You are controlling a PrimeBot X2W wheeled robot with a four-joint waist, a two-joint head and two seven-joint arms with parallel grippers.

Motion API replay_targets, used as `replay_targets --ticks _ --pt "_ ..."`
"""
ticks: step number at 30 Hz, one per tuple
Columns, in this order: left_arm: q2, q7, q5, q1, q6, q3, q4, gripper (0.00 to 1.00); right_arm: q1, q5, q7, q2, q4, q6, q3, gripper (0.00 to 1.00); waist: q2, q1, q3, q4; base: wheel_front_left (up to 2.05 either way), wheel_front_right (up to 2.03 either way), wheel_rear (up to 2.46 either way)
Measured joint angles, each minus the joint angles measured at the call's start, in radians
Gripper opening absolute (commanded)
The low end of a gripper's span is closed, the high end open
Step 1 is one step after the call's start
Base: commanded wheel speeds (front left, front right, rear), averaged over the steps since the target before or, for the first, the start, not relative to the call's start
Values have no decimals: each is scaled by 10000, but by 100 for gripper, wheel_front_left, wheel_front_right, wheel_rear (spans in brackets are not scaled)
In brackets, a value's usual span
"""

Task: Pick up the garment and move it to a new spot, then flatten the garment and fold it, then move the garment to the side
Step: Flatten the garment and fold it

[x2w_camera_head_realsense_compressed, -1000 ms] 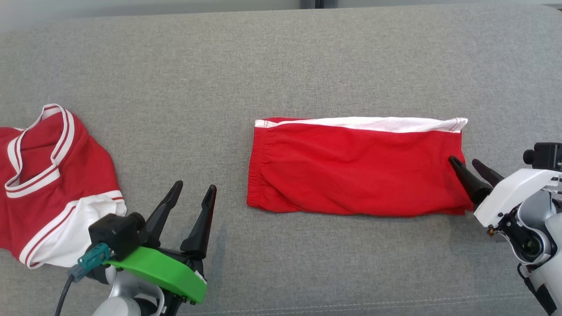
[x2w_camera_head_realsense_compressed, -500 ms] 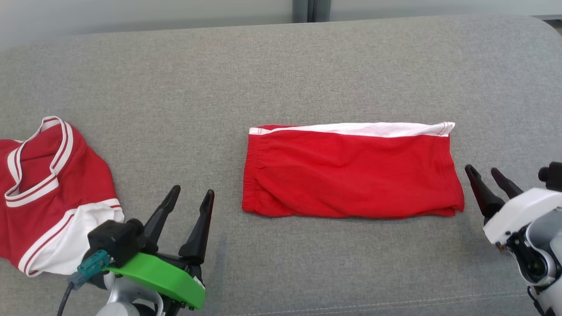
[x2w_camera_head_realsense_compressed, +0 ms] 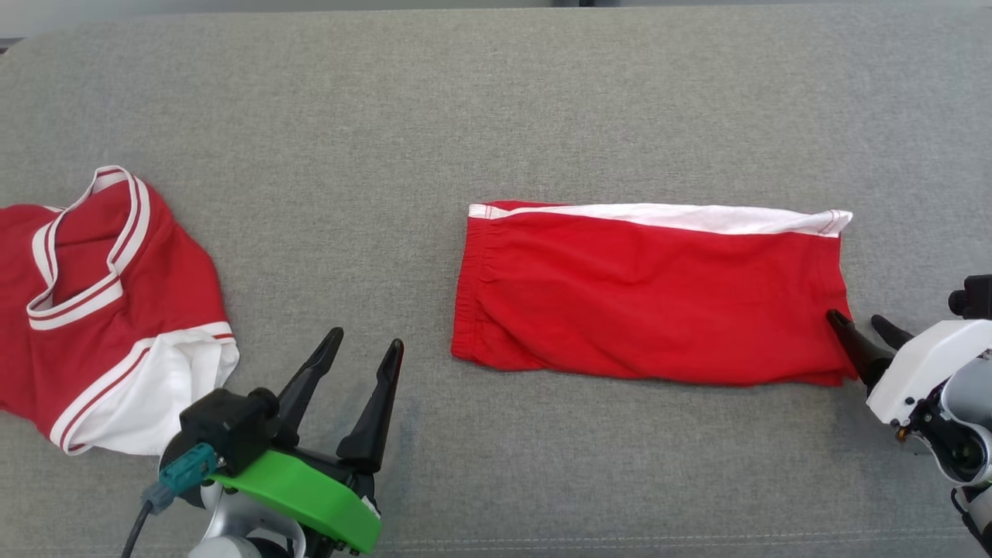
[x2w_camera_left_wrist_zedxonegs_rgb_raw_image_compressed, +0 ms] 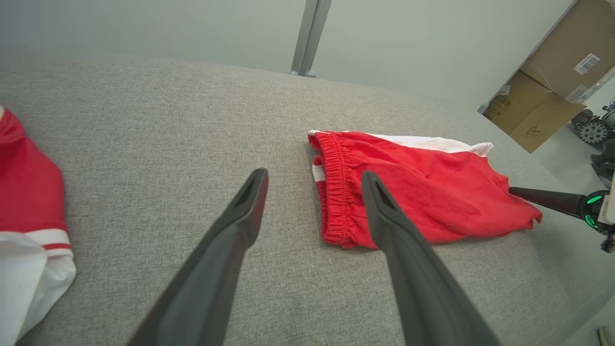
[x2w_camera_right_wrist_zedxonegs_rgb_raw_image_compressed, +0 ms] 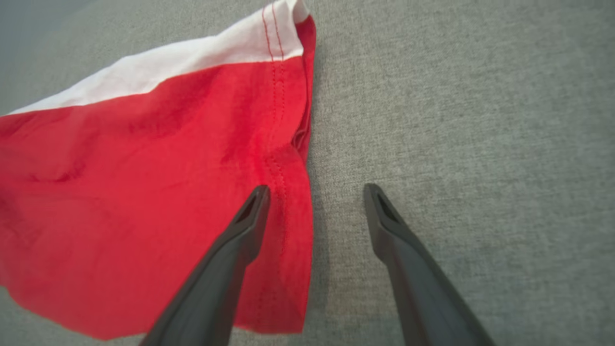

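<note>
Now shows the garment [x2w_camera_head_realsense_compressed: 651, 294] folded flat, red with one white-banded edge. Has left gripper [x2w_camera_head_realsense_compressed: 366, 339] and right gripper [x2w_camera_head_realsense_compressed: 852, 318] splayed, empty.

Shorts [x2w_camera_head_realsense_compressed: 651, 294] centre on cushion [x2w_camera_head_realsense_compressed: 465, 101]; jersey [x2w_camera_head_realsense_compressed: 101, 310] well apart, left.
</note>
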Motion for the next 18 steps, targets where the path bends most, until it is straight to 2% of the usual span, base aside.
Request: replay_targets --ticks 9,17,18 --pt "-35 0 0 -23 0 59 56 100 -523 163 976 -253 380 -38 123 100 0 0 196 487 0 0 0" --pt "-40 -4 0 -23 2 194 63 100 -1022 533 1766 -286 612 -35 98 100 0 0 191 578 0 0 0" --pt "-48 -4 0 -23 2 192 65 100 -1038 579 1845 -293 619 -35 98 87 0 0 188 587 0 0 0"
